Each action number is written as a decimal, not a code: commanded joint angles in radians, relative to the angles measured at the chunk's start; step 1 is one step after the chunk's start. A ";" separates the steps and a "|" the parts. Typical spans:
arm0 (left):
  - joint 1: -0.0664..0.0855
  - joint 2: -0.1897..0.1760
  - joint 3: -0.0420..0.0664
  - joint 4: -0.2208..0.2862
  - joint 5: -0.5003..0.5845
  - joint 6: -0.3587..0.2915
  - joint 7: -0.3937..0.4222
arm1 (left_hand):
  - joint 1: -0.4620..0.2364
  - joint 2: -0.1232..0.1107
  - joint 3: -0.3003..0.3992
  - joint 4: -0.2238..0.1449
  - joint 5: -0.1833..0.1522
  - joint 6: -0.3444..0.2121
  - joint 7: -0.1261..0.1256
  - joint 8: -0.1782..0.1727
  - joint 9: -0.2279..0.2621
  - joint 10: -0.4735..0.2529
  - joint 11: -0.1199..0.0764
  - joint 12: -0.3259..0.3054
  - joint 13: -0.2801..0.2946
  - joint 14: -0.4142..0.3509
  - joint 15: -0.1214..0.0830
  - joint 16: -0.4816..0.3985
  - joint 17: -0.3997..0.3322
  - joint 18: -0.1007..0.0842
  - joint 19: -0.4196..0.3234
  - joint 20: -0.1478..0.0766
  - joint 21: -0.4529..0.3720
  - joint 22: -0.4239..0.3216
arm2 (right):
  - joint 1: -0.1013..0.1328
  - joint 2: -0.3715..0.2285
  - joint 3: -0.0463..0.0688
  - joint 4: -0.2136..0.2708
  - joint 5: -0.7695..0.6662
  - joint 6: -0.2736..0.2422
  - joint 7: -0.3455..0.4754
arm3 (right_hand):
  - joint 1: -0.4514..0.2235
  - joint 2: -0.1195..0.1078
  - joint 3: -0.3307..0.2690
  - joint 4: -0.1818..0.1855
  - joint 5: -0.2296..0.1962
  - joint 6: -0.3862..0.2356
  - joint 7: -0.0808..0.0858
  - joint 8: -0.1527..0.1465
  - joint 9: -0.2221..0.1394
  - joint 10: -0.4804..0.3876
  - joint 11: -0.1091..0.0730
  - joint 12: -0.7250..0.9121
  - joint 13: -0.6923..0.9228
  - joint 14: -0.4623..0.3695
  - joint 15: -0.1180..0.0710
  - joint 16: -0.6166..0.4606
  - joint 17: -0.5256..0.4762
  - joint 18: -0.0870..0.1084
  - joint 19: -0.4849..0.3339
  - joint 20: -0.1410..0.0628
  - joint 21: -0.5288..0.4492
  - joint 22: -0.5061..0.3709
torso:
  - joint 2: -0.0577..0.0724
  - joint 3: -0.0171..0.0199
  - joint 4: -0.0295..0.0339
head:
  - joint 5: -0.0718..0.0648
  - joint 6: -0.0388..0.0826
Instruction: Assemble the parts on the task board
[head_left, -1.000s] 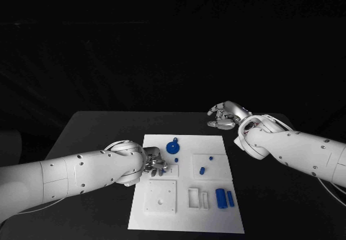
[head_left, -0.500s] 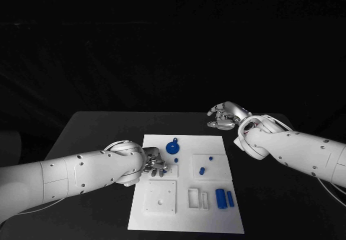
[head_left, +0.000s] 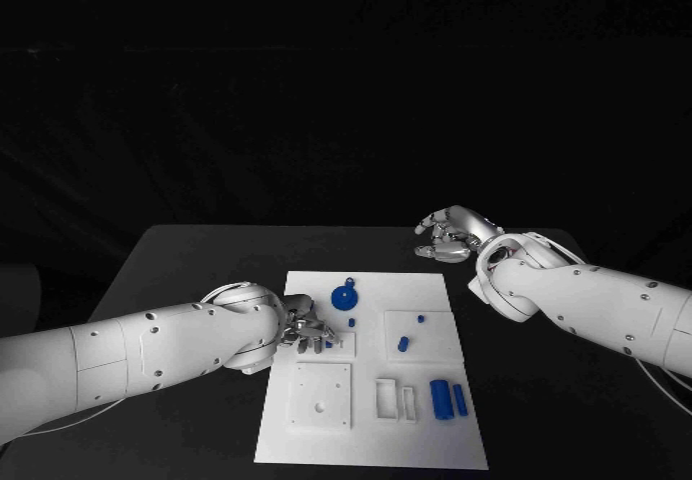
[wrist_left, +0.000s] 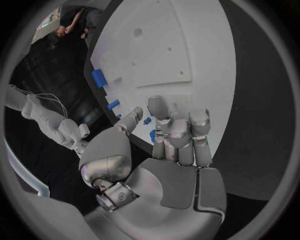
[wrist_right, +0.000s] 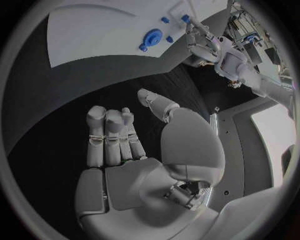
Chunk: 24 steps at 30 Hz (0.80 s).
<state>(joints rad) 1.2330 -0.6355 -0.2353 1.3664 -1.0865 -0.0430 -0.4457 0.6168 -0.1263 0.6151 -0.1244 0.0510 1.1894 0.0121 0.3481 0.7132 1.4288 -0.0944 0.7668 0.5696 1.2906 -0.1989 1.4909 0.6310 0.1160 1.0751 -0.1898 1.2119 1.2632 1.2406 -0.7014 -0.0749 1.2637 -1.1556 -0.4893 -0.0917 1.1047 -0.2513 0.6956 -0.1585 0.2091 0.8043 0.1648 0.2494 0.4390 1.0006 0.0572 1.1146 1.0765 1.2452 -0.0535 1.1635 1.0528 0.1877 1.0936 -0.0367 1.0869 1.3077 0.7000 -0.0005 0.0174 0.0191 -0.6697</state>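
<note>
The white task board (head_left: 433, 440) lies mid-table. On it are a blue round part (head_left: 345, 296), two small blue pegs (head_left: 421, 317) (head_left: 405, 342) on a square plate, and two blue cylinders (head_left: 440, 393) (head_left: 460, 398). My left hand (head_left: 307, 330) hovers over the board's left side with its fingers bent down at a small block. In the left wrist view a small blue piece (wrist_left: 147, 120) shows between the left hand's (wrist_left: 172, 135) thumb and fingers; whether it is pinched is unclear. My right hand (head_left: 451, 232) (wrist_right: 119, 140) hangs behind the board over the black table, holding nothing.
A square white plate with holes (head_left: 320, 395) and a narrow white frame (head_left: 389, 395) sit on the board's near half. The black table (head_left: 188, 270) extends left and right of the board. My right forearm (head_left: 577, 295) lies along the board's right side.
My left hand has shifted very slightly over the board's left side. The right hand and the blue parts stay where they were.
</note>
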 joint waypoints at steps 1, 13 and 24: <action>0.000 -0.008 0.006 0.009 0.010 -0.010 0.008 | 0.003 -0.017 0.001 0.010 -0.002 -0.007 0.000 -0.005 0.002 -0.007 -0.002 0.002 -0.001 -0.004 -0.006 0.003 -0.002 0.034 -0.007 -0.087 -0.003 -0.002 | -0.001 -0.002 0.000 0.001 0.000 0.009 0.002 | -0.001 0.006 -0.002 -0.004 0.006 0.000 0.007 0.005 -0.002 -0.007 0.001 0.003 -0.001 -0.005 0.001 -0.002 -0.001 0.074 0.005 0.001 -0.005 0.016 | 0.000 0.0002 -0.0001 | 0.000 0.001; 0.017 -0.048 0.097 0.021 0.102 0.026 0.005 | 0.064 -0.049 0.017 0.032 -0.002 -0.047 0.014 -0.027 0.006 -0.040 0.011 -0.027 -0.016 -0.016 0.006 -0.020 -0.013 0.033 -0.019 -0.080 -0.014 -0.008 | -0.002 -0.005 0.000 -0.006 0.001 0.008 0.003 | -0.003 0.006 -0.003 -0.004 0.007 0.000 0.008 0.005 -0.002 -0.007 0.001 0.004 -0.002 -0.005 0.001 -0.002 -0.001 0.074 0.006 0.001 -0.005 0.017 | 0.000 0.0006 0.0009 | -0.001 0.006; 0.064 0.007 0.106 -0.142 0.093 0.103 -0.001 | 0.095 -0.031 -0.009 0.016 -0.001 -0.126 0.037 -0.069 -0.008 -0.069 0.031 -0.058 -0.027 -0.029 0.026 -0.040 -0.022 0.023 -0.041 -0.070 -0.033 -0.017 | -0.002 -0.001 0.000 -0.011 0.001 0.009 0.003 | -0.003 0.006 -0.003 -0.004 0.007 -0.001 0.008 0.005 -0.002 -0.007 0.001 0.004 -0.002 -0.005 0.001 -0.002 -0.001 0.074 0.006 0.001 -0.005 0.017 | 0.002 -0.0007 -0.0006 | -0.002 0.013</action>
<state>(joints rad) 1.2964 -0.6351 -0.1288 1.2366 -0.9983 0.0049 -0.4466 0.7013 -0.1590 0.6114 -0.1060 0.0510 1.0676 0.0484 0.2817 0.7064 1.3639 -0.0629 0.7154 0.5436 1.2604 -0.1792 1.4558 0.6103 0.1250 1.0394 -0.1718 1.1846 1.2476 1.2393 -0.7034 -0.0749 1.2517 -1.1555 -0.4892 -0.0920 1.1047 -0.2513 0.6956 -0.1585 0.2130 0.8023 0.1671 0.2494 0.4382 1.0006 0.0572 1.1146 1.0754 1.2452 -0.0535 1.1635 1.0529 0.1876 1.0919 -0.0350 1.0869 1.3075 0.7005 -0.0002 0.0171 0.0187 -0.6576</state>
